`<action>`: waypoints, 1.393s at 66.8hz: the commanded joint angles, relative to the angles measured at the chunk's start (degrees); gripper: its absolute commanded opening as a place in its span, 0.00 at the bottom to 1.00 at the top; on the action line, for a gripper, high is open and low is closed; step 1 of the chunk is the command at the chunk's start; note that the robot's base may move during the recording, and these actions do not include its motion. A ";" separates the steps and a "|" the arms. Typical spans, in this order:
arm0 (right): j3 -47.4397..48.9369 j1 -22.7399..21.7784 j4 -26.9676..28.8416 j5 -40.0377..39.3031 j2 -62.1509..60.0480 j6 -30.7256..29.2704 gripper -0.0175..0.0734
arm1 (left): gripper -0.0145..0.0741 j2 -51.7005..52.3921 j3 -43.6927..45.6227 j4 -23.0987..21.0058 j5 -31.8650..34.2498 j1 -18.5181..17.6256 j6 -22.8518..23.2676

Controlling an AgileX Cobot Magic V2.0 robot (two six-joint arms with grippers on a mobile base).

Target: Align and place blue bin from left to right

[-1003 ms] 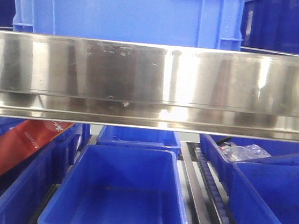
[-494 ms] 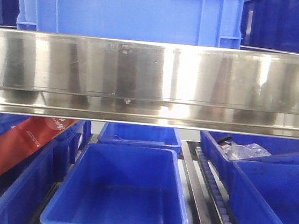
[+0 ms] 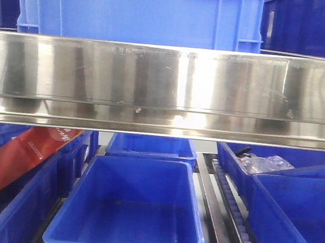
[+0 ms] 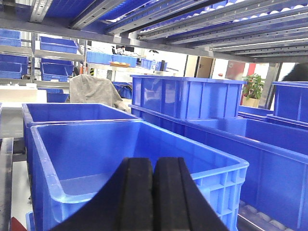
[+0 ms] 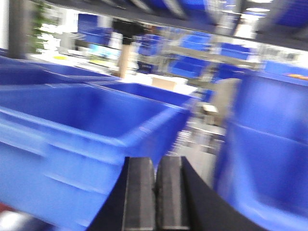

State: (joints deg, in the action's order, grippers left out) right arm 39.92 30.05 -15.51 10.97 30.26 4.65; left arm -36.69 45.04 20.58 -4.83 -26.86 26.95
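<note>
Ribs and boxed corners marked the blue bin [image 3: 140,10] on the steel shelf [image 3: 166,87]: likely rigid, bulky, smooth-walled, best taken at its rim. Left wrist view: left gripper [image 4: 153,192] closed, empty. Right wrist view, blurred: right gripper [image 5: 156,192] likewise closed.

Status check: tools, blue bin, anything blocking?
Left tool shut, empty. Right tool shut, empty, view blurred. Blue bin on upper shelf, ungripped. Steel shelf rail across its lower front.
</note>
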 commanded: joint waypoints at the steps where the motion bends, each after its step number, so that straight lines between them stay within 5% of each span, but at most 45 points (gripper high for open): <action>1: -4.50 -6.30 8.47 -5.97 -3.41 -8.27 0.12 | 0.04 0.25 -0.09 0.11 1.20 -0.27 -0.21; 10: -13.25 -14.90 14.38 -10.97 -8.71 -10.43 0.12 | 0.04 0.25 -0.09 0.11 1.20 -0.27 -0.21; 17: -18.65 -17.43 16.54 -10.97 -12.02 -10.43 0.12 | 0.04 0.25 -0.09 0.11 1.20 -0.27 -0.21; 50: -39.37 -17.53 17.19 -8.90 -30.26 -6.98 0.12 | 0.04 0.25 -0.09 0.11 1.20 -0.27 -0.21; 93: -39.92 -17.53 17.19 -7.99 -30.26 -4.32 0.12 | 0.04 0.25 -0.09 0.11 1.19 -0.27 -0.21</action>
State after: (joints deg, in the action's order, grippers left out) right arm 0.00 12.82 1.46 3.82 0.25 0.00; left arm -36.69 45.04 20.58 -4.72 -26.86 26.95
